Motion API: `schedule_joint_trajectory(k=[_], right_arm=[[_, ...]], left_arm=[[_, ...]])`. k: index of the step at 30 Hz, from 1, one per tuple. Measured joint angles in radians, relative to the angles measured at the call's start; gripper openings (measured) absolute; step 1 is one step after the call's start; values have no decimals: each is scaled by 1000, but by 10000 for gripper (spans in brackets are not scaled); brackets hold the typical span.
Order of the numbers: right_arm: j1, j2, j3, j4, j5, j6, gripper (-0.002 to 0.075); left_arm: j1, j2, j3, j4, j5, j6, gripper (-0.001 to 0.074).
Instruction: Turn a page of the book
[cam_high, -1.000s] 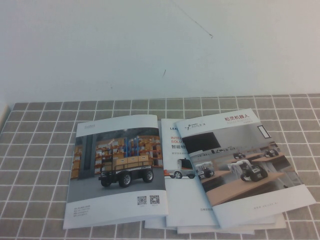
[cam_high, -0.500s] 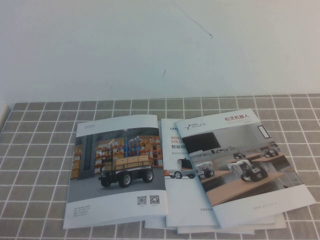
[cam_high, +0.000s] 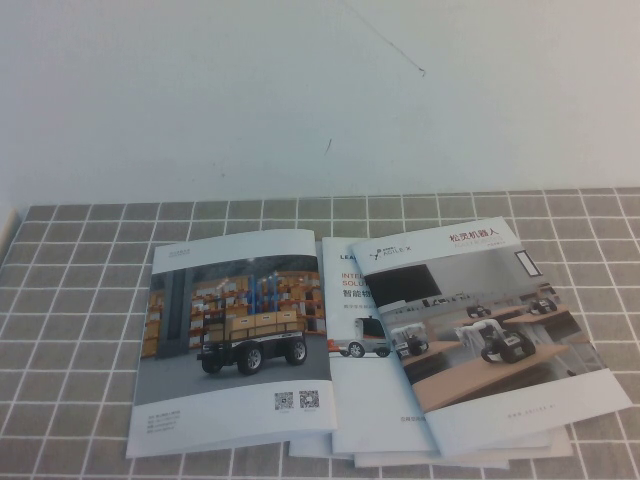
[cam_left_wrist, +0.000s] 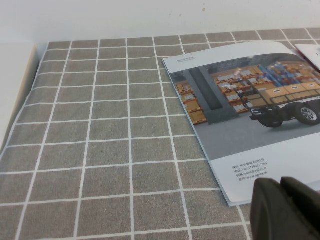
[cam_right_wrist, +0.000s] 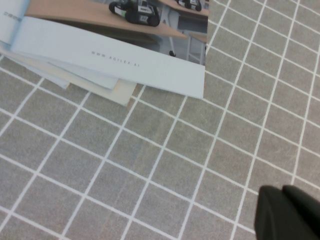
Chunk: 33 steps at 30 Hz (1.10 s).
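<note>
High view: the book (cam_high: 237, 340) lies shut, cover up, on the gray checked tablecloth (cam_high: 80, 300), left of two other brochures. A white brochure with orange and dark lettering (cam_high: 352, 330) sits partly under its right edge, and a brochure with a red title (cam_high: 485, 320) overlaps that one further right. No arm shows in this view.

Left wrist view: the left gripper (cam_left_wrist: 287, 210) sits low and just off the book's near left corner, book (cam_left_wrist: 250, 110) stretching away ahead of it. The dark fingertips look pressed together, holding nothing, touching nothing.

Right wrist view: the right gripper (cam_right_wrist: 290, 212) hangs over bare cloth, near the red-title brochure's (cam_right_wrist: 110, 40) near right corner, well apart from the book. Tips also look closed and empty.

Key relation: the book's long axis runs near-to-far from the robot, and the left arm is the nearer one by far. I can't tell which long side is the spine. Judgement: nothing lifted yet, the page isn't showing, and the left gripper would have to open and catch a cover edge first.
</note>
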Motion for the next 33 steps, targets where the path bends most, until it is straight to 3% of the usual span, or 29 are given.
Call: schedule_joint_trajectory(k=[13,17,22,27,33], right_arm=[[-11,-31,1,4,-4,0,-3],[-82,-140,37,14,-70,0,-3],[-224,-336,163,86,-315,2,-3],[-339,-367,288,146,-506,2,-3],[-360,-367,334,150,-579,2,-3]], left_arm=[[0,0,0,0,0,2,-4],[0,0,0,0,0,2,-4],[0,0,0,0,0,2,-4],[0,0,0,2,0,2,-4],[0,0,0,2,0,2,-4]])
